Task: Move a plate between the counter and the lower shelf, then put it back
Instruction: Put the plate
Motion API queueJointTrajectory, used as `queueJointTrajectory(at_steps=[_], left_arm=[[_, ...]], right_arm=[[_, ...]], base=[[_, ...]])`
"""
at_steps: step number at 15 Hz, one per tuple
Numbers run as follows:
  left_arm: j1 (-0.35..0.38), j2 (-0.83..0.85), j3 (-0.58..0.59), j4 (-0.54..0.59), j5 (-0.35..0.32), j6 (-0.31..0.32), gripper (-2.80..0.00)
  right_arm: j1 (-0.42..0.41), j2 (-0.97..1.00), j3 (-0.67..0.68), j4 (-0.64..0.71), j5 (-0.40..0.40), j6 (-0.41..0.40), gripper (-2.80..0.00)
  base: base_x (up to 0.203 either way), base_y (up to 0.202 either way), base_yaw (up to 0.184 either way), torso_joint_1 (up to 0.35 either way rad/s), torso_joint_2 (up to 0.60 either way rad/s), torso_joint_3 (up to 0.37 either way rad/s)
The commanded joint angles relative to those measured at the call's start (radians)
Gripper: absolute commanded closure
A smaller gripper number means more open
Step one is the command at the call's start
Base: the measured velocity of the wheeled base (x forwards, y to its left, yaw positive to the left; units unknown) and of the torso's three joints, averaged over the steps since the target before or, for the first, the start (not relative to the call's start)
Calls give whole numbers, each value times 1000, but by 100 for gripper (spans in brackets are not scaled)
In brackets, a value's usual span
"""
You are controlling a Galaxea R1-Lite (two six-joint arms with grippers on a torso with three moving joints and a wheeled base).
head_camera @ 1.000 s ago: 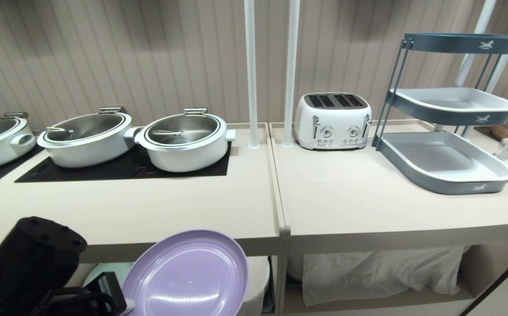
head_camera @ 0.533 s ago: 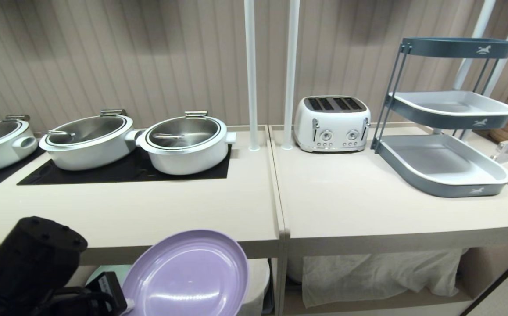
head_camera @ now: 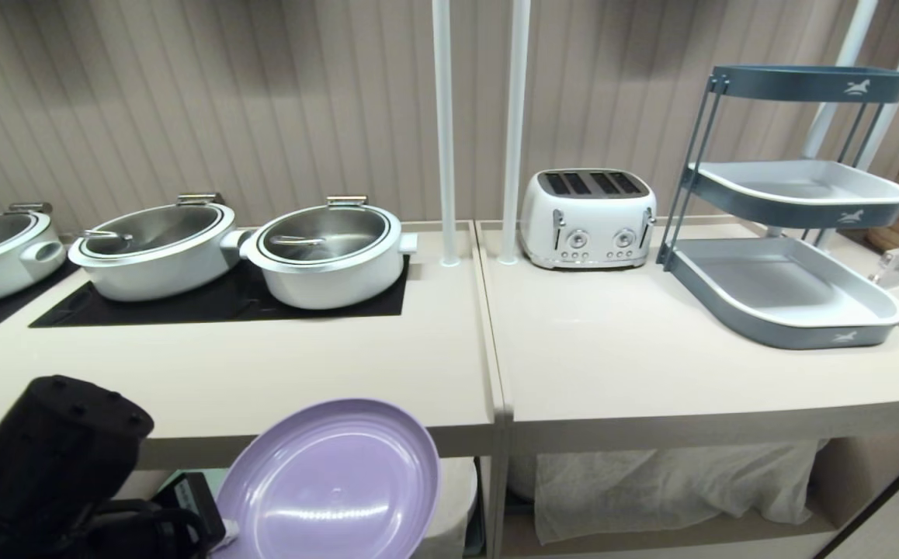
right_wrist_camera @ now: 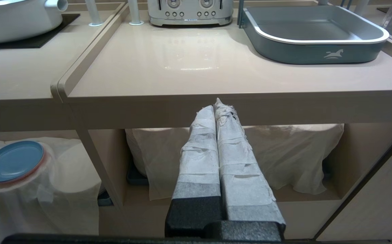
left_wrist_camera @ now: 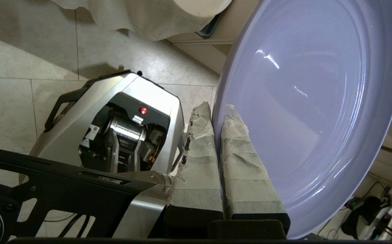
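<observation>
Plate (head_camera: 333,481) sits in the left gripper (left_wrist_camera: 219,112), rim pinched between the 2 taped fingers (left_wrist_camera: 199,162), jaws clamped tight on the edge. Plate fans out away from the fingertips, tilted, its hollow face toward the head camera. From the head view the left gripper is low at the left, below and in front of the counter (head_camera: 263,380) edge; the plate's upper rim overlaps that front edge, not resting on it. Plate held in the air, off counter and off shelf.

Behind the plate, past the gripper, the lower shelf (right_wrist_camera: 81,149) opening with white cloth (right_wrist_camera: 60,189) over round humps; a blue plate (right_wrist_camera: 12,160) lies on 1 hump there. A bit of mint-green plate (head_camera: 185,475) peeks just beside the purple rim.

Further back on the counter, above the gripper: 3 white pots (head_camera: 325,252) on black hob glass (head_camera: 209,307).

Right gripper (right_wrist_camera: 219,105) parked, taped fingers pressed together, holding nothing, pointing at the front edge of the next top with the toaster (head_camera: 588,217) and grey tray rack (head_camera: 791,287). Cloth-covered stack beyond its tips.
</observation>
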State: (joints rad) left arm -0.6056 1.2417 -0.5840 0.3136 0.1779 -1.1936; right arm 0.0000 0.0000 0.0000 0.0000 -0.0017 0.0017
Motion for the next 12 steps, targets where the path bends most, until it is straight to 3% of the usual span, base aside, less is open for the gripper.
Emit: queueJointTrajectory(at_steps=[1,12], left_arm=[[6,-1,0,2,2,-6,0],[17,-51,13,4,-9,-12,0]], right_arm=[[0,0,0,0,0,0,0],[0,0,0,0,0,0,0]], base=[[0,0,0,0,0,0],[0,0,0,0,0,0]])
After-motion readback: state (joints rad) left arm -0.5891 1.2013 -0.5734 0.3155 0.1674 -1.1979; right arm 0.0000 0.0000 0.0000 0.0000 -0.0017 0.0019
